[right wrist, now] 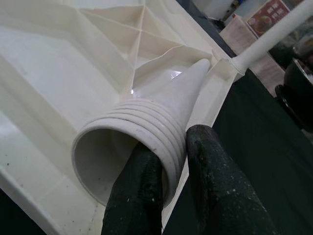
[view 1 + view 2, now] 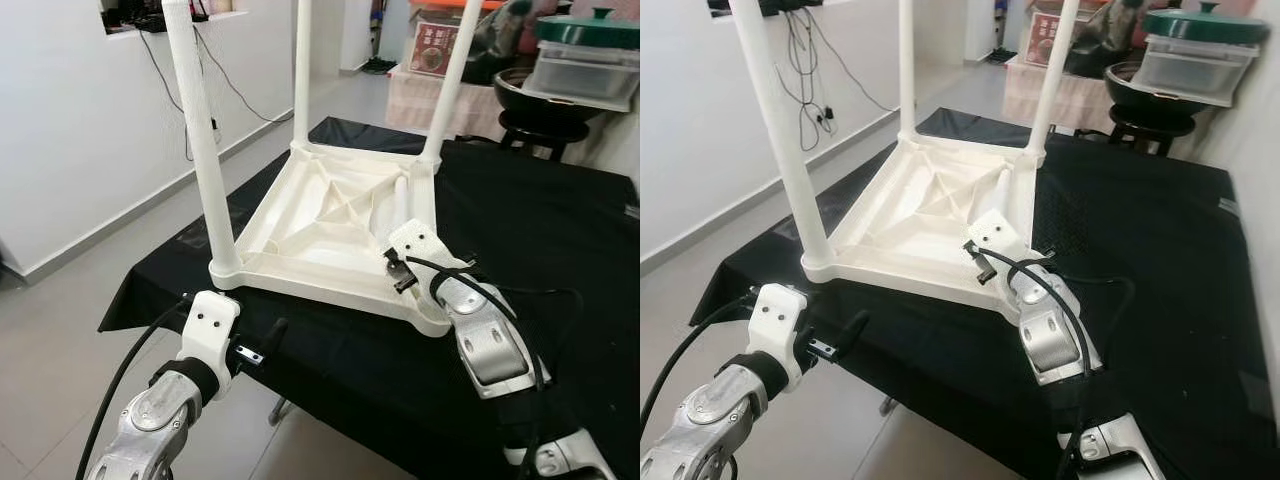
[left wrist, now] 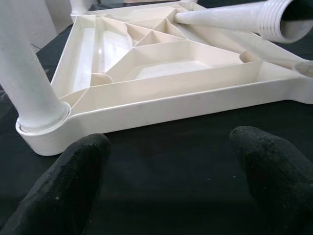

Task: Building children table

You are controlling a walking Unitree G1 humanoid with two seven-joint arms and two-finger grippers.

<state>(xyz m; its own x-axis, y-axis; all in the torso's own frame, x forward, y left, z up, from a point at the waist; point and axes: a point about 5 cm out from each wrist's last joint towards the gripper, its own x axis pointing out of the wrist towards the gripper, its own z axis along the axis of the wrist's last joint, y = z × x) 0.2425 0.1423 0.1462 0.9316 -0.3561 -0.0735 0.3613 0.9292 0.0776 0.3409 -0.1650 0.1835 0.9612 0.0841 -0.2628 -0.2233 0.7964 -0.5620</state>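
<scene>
Clamped on the threaded rim of a loose white leg point(image 1: 161, 122), right claw point(image 1: 171, 161) lay over the upturned children's table point(image 2: 330, 215), near its corner closest to the robot. With fingers point(image 3: 73, 181) spread apart and holding nothing, left claw point(image 2: 262, 345) hovered just short of the table's near edge. Upside down on the black-draped worktop point(image 2: 540, 220), with three legs point(image 2: 198, 130) fitted upright.

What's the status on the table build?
Right gripper pinching wall of loose fourth leg, lying inside upturned tabletop. Left gripper open, near edge. Three legs fitted.
</scene>
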